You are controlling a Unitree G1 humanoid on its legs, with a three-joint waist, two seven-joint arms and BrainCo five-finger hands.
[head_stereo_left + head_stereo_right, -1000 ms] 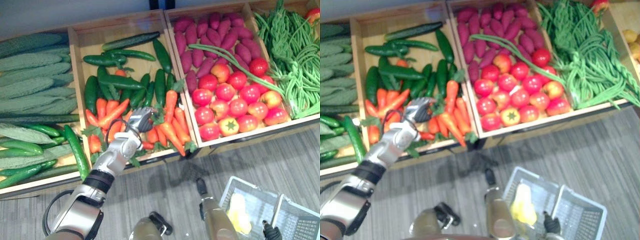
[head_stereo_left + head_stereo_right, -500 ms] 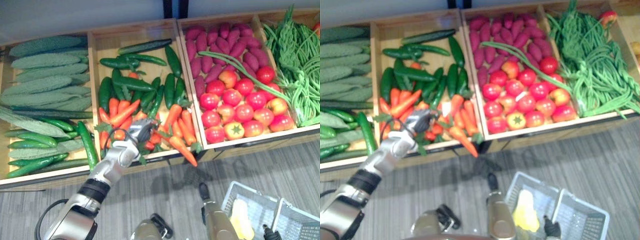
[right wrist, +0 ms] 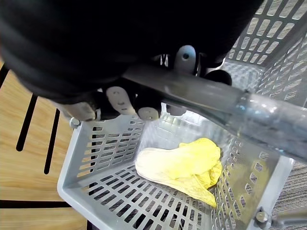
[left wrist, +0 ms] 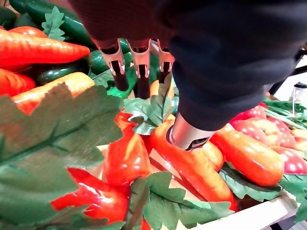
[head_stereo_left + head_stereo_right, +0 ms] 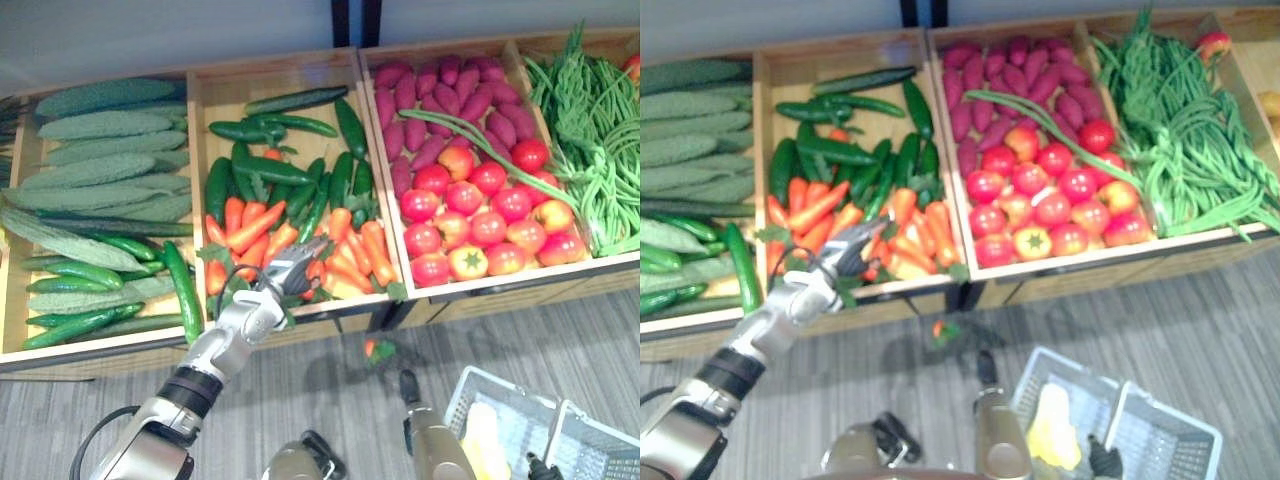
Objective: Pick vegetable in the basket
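- Left hand hovers over the front of the second crate. Its fingers are straight and apart from the thumb, gripping nothing. The thumb sits just above one carrot.
- Bumpy green gourds fill the far-left crate, with smooth cucumbers along its front.
- Carrots, the vegetable under the hand, lie heaped in the front half of the second crate, with dark cucumbers behind them.
- One loose carrot with green leaves is falling just in front of that crate.
- Purple sweet potatoes sit behind the tomatoes in the third crate.
- Green beans are piled at the far right.
- Right hand is curled round the handle of the grey basket, low at the right, which holds a yellow item.
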